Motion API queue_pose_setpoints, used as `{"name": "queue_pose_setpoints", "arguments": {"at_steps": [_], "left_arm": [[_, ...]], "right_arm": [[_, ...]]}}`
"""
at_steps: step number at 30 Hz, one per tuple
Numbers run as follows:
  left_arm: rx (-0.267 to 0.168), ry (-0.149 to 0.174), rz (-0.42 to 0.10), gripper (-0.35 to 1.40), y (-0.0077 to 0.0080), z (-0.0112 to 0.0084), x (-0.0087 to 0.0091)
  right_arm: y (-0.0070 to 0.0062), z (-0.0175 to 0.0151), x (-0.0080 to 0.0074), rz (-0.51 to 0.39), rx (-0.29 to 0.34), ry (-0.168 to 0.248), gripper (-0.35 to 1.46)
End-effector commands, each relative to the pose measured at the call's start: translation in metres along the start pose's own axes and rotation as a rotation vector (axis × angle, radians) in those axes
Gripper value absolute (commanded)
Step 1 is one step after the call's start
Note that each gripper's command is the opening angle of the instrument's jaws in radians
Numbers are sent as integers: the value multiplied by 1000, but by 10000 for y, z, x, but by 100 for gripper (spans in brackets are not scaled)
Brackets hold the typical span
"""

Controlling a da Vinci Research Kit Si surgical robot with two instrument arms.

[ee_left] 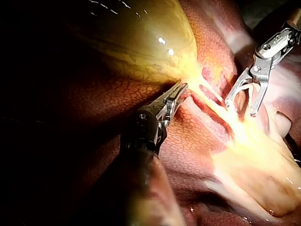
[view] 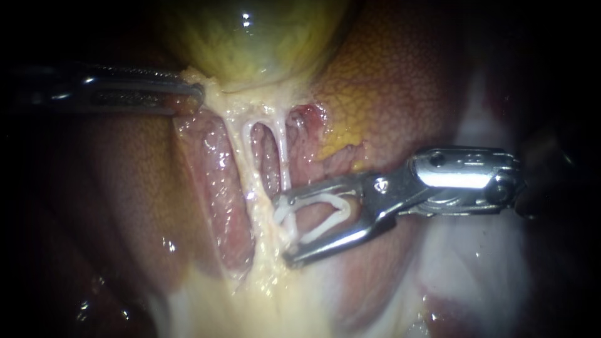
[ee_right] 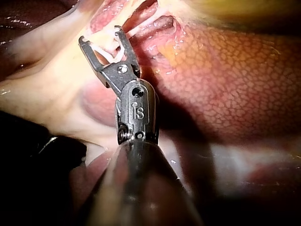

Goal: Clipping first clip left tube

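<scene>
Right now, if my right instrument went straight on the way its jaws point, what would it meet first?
The right instrument, with a white clip in its jaws, would probably meet the right tube at its tips first; the left tube lies just beyond. Depth is unclear.

The endoscope sits close over the tubes [view: 280, 150], below the gallbladder [view: 250, 44]. Each wrist camera looks along its own shaft, the left instrument [ee_left: 181, 89] and the right instrument [ee_right: 100, 36], onto that same patch.

Surfaces: left instrument [view: 199, 94] and right instrument [view: 285, 230] — bright polished metal, the left finely ridged; clip [view: 313, 199] — matt white, plastic in look; gallbladder [view: 250, 44] smooth, wet and glossy; liver [view: 400, 81] moist, finely mottled, with a duller sheen.
</scene>
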Motion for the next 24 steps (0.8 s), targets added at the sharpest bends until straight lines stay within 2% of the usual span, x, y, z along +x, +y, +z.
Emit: {"name": "queue_pose_setpoints", "arguments": {"at_steps": [1,9,16,24], "left_arm": [[0,0,0,-35,0,0,0],[0,0,0,-35,0,0,0],[0,0,0,-35,0,0,0],[0,0,0,-35,0,0,0]], "right_arm": [[1,0,-2,1,0,-1,43],[13,-4,-8,14,-7,-1,43],[26,4,-23,22,-13,-3,43],[45,4,-32,33,-17,-4,44]]}}
